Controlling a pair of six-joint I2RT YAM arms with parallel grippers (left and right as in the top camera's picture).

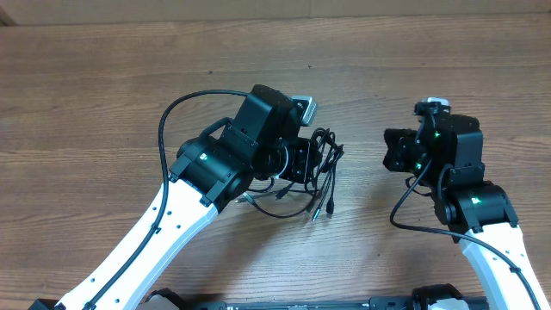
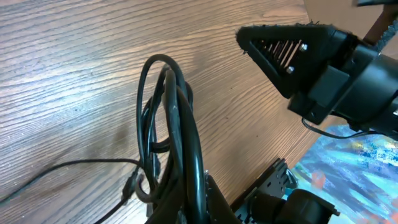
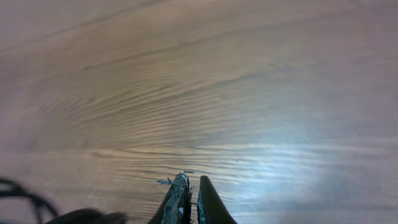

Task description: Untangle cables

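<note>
The cables (image 1: 324, 169) are a small bundle of thin black cords near the table's middle, with plug ends trailing toward the front (image 1: 320, 207). My left gripper (image 1: 303, 160) is shut on the bundle's left side. In the left wrist view the cables (image 2: 171, 118) rise as looped cords from between my left gripper's (image 2: 202, 202) closed jaws, and one thin strand (image 2: 68, 167) runs off left along the wood. My right gripper (image 1: 392, 151) sits to the right of the bundle, apart from it. It is shut (image 3: 191, 185) with nothing in it, over bare wood.
The wooden table (image 1: 103, 103) extends left and back. A black rail (image 1: 301, 303) runs along the front edge. In the left wrist view the right gripper's black triangular finger (image 2: 283, 53) stands close beyond the cable loops, and a colourful blue surface (image 2: 354, 155) lies past the table edge.
</note>
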